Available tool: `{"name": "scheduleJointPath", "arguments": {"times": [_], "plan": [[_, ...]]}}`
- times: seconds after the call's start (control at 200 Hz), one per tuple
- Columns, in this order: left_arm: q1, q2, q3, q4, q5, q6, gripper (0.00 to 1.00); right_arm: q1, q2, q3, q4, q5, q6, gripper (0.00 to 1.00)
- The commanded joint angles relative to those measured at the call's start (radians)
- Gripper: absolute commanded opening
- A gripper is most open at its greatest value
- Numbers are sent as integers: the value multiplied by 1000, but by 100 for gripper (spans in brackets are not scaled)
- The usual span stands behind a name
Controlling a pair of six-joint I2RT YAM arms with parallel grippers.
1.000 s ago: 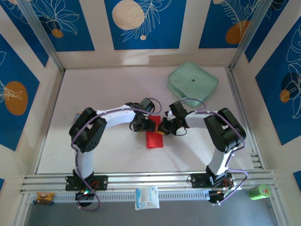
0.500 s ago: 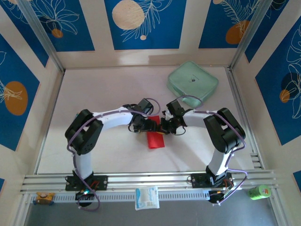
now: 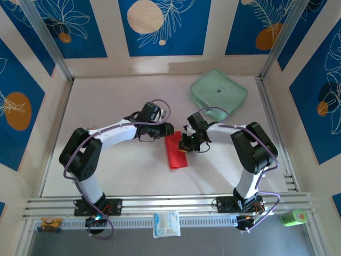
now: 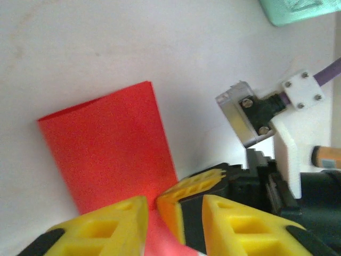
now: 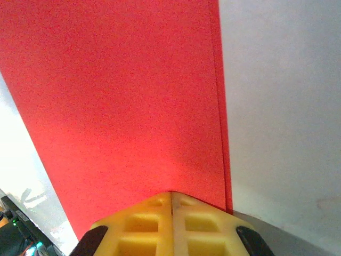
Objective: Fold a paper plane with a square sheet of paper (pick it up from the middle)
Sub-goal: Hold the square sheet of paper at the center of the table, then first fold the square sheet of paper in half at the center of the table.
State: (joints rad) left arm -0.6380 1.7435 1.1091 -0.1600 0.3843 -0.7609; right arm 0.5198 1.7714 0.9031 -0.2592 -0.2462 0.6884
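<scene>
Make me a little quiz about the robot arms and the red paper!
1. Pick one: what colour is the paper on the table? A red, B green, C blue.
2. True or false: the right gripper has its jaws wide open.
3. Fill the gap: the mint-green case lies nearer the ___ arm.
Key: 1 A. 2 false, they are shut. 3 right.

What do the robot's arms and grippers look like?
The left arm and right arm have white links, chunky black joints and thin purple cables looping along them. The left gripper and right gripper each have blocky yellow fingers with hollow cut-outs.
</scene>
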Motion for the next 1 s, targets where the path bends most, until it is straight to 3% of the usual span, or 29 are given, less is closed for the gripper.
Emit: {"name": "scheduleJointPath", "arguments": {"times": [0.0,0.16,0.995], "plan": [[1,28,-46,134,120,-63,22,2,45,-34,-102,74,14,0],[8,46,-116,257,192,-142,0,3,42,-36,-101,74,23,0],[55,166,-231,222,165,-74,0,11,42,-40,-104,70,37,0]]}}
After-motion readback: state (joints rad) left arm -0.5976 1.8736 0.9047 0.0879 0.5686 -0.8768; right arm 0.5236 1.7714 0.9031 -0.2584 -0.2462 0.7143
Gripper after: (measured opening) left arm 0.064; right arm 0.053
